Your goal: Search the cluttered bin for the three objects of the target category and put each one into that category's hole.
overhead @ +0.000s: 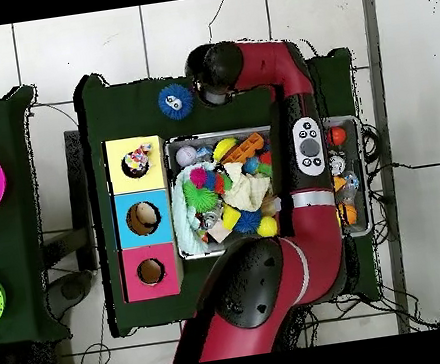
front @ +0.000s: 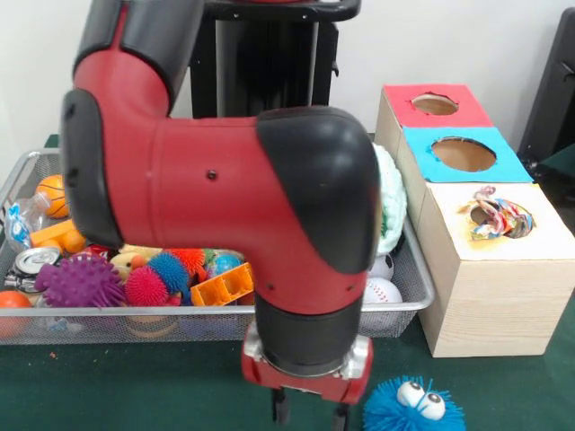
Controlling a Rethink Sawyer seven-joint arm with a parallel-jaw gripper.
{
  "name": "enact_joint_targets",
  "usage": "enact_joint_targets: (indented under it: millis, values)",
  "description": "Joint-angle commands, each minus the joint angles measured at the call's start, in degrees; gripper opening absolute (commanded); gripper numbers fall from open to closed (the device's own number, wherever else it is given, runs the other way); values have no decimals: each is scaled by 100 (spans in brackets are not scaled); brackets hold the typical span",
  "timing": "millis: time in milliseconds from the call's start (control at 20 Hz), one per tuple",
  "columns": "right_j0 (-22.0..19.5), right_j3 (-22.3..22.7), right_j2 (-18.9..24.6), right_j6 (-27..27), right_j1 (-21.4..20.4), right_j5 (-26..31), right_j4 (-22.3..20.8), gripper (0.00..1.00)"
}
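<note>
- The tool (front: 312, 416) hangs low over the green tabletop (front: 135, 377), outside the bin (front: 422, 285), on the camera side of its front rim in the front view. Only the finger stubs show at the lower picture edge, so I cannot tell whether it is released or clenched; nothing is seen in it.
- In the overhead view the wrist end of the arm (overhead: 211, 72) sits beyond the bin's far rim from the base, beside a blue fuzzy ball with eyes (overhead: 175, 100) lying loose on the tabletop.
- Dotted white cloth (front: 496, 215): bunched in the mouth of the hole (front: 526, 224) of the yellow-topped box (front: 490, 310), partly standing above the top. Judged delivered or nearly so.
- Mint-green waffle cloth (front: 392, 202): heaped against the bin end next to the boxes, touching the mesh wall.
- Cream waffle cloth (overhead: 250, 188): mid-bin, crumpled among spiky balls; hidden by the arm in the front view.
- Key relation: both remaining cloths lie back inside the bin, toward the robot's base from the tool. The mint one lies toward the box side; the cream one is more directly behind.
- Judgement: the next move calls for lifting clear of the rim, then retracting over the bin.
- Risk: spiky balls crowd the cream cloth.
</note>
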Motion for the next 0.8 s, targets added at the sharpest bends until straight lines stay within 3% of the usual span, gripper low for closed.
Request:
enact_joint_targets:
  millis: [50, 250, 400, 600, 800]
  values:
    - [-60, -290, 129, 199, 58, 1049, 254, 100]
    - [-6, -281, 84, 170, 5, 1247, 363, 100]
    - [-22, 123, -77, 307, -407, 1536, 760, 100]
    - [9, 141, -25, 557, -756, 2046, 1162, 100]
    - [47, 90, 6, 847, -710, 1854, 1438, 100]
